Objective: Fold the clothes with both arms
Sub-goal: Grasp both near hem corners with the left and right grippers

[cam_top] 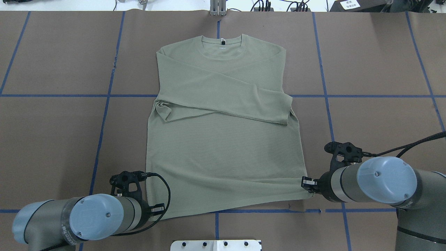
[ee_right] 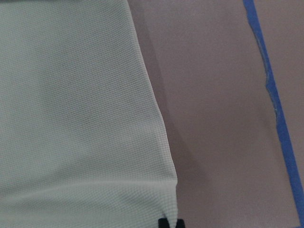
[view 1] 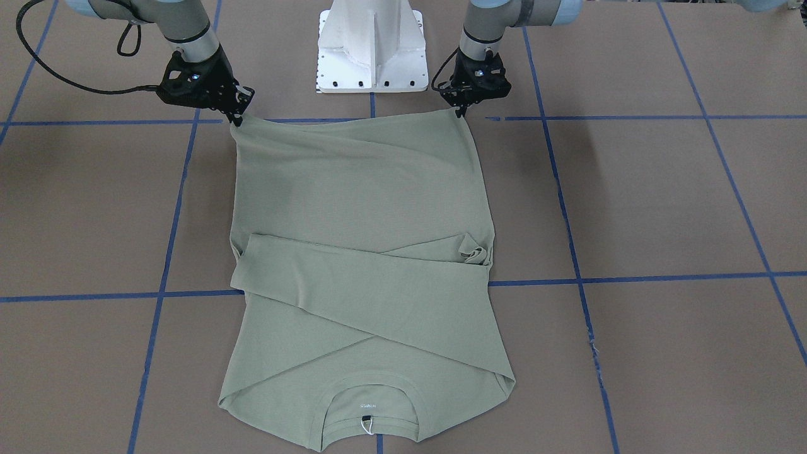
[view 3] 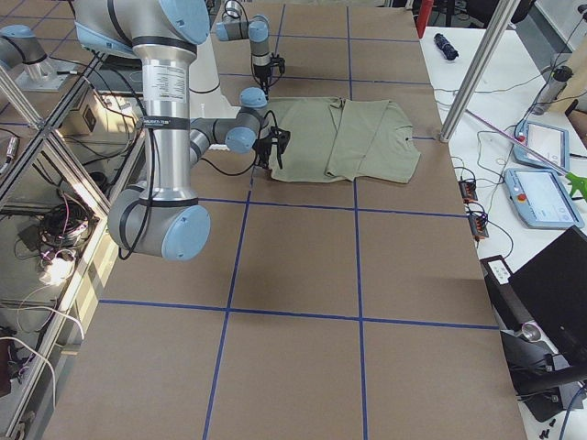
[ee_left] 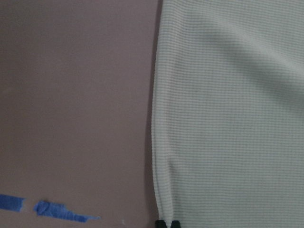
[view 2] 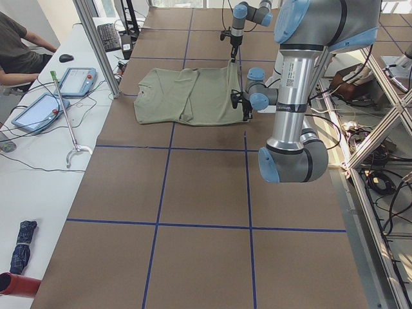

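Observation:
The sage-green shirt lies flat on the brown table, neck at the far side from the robot, both sleeves crossed over the chest. My left gripper is shut on one hem corner, with the cloth running up from its closed fingertips. My right gripper is shut on the other hem corner, which is lifted slightly and pulls a crease along the hem. The right wrist view shows the shirt pinched at its corner by the fingertips.
The white pedestal base stands just behind the hem. Blue tape lines grid the brown table. In the exterior left view a side table holds tablets, a person sits there, and an aluminium post rises beside the shirt.

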